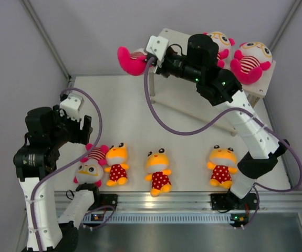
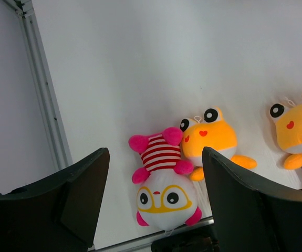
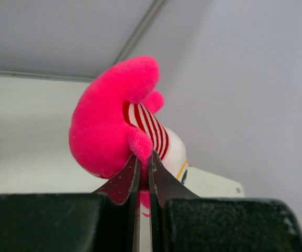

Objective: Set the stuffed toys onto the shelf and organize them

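Jaws of right gripper (image 3: pixel 143 157) pinch pink toy (image 3: pixel 108 121), which I hold in air beside left end of shelf (image 1: pixel 166 38); left gripper (image 2: pixel 156 153) gapes wide above second pink toy (image 2: pixel 164 184) lying on table (image 2: pixel 140 63).

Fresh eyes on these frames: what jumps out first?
The pink stuffed toy pinched in the shut right gripper, held in the air off the left end of the shelf, where two more pink toys sit. Then the row along the near table edge: three yellow-orange toys and one pink toy, the open left gripper above it.
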Robot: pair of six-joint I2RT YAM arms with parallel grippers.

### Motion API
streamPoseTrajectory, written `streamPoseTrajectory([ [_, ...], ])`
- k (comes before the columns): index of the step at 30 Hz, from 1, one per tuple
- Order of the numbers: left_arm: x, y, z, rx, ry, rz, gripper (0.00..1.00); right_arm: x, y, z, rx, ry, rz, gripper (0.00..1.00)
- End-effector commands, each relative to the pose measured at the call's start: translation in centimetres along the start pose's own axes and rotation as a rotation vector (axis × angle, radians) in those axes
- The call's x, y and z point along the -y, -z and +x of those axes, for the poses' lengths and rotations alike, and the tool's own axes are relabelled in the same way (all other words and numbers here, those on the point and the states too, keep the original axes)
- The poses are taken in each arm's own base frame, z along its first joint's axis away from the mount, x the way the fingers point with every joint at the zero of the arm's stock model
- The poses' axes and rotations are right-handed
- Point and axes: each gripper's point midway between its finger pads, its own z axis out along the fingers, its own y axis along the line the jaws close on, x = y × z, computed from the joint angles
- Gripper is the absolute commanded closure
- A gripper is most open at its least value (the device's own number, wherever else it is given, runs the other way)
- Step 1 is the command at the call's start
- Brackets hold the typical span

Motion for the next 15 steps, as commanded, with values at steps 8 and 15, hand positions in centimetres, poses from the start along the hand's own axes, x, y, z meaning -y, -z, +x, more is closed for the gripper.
streamPoseTrajectory([
  [8, -0.4, 0.0, 1.4, -0.01, -0.027, -0.035, 0.23, 12.2, 3.9, -0.4, 0.155, 0.22, 0.178, 1.0],
  [15, -0.2, -0.6, 1.5, -0.025, -0.005, -0.018, 0.23, 13.7, 4.6, 11.1, -0.109, 0.181, 0.167, 0.97],
])
